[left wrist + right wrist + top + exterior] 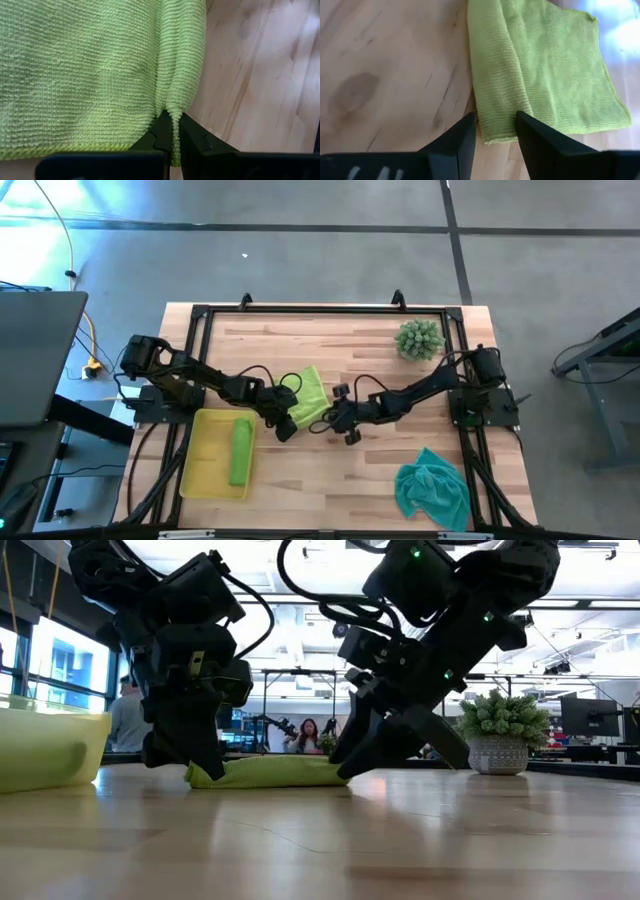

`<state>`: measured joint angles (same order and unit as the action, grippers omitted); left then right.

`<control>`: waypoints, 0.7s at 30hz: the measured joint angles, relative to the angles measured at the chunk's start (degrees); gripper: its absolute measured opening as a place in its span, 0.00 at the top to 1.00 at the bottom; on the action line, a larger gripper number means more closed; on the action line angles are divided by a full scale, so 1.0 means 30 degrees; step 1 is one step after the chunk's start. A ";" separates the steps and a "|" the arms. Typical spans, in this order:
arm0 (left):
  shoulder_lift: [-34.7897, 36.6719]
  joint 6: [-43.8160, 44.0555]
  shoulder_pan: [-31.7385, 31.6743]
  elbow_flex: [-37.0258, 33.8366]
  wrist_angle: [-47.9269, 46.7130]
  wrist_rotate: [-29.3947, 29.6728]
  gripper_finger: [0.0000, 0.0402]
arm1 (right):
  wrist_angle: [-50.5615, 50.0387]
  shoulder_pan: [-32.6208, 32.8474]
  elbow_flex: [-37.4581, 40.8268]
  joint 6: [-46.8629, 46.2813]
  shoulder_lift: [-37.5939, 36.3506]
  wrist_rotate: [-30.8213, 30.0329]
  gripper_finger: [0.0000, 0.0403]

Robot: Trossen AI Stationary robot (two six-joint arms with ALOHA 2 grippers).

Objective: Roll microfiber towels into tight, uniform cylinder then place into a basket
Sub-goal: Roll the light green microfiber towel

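Observation:
A lime green microfiber towel (308,393) lies flat on the table's middle, with one edge folded over into a narrow strip (495,65). My left gripper (172,135) is shut on one end of that strip. My right gripper (495,116) is open at the strip's other end, one finger on either side of it and just above the table. A second lime towel (240,450), rolled up, lies in the yellow basket (200,470) at the near left. A teal towel (432,490) lies crumpled at the near right. My left gripper pinches the end of the towel's folded-over strip (173,111) between its two fingers, a fold of several layers. The fingers slant down from the table's left side. The rest of the towel lies spread on the table, slack.
A spiky green plant in a pot (420,338) stands at the far right. Black frame rails (320,308) run round the tabletop. Bare wood (330,480) lies between basket and teal towel. In the low view, people (303,735) show in the room behind.

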<state>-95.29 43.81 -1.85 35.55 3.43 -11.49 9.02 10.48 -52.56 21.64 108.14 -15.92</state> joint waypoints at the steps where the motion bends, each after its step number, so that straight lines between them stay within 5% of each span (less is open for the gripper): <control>1: -0.0001 0.0000 0.0000 0.0000 0.0021 0.0000 0.99 | 0.0000 0.0000 0.0000 0.0114 0.0000 0.0000 0.67; 14: -0.0007 0.0036 0.0000 -0.0015 0.0302 -0.0044 0.99 | 0.1187 -0.0743 -0.0066 0.0075 0.0903 0.0772 0.53; 21: 0.0203 -0.0848 -0.0175 -0.0036 0.0396 -0.1827 0.96 | 0.1066 -0.1516 -0.0073 -0.2319 0.0977 0.2631 0.65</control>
<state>-94.68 41.27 -2.37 35.44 4.62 -16.97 12.21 5.93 -52.77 14.69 111.07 -8.03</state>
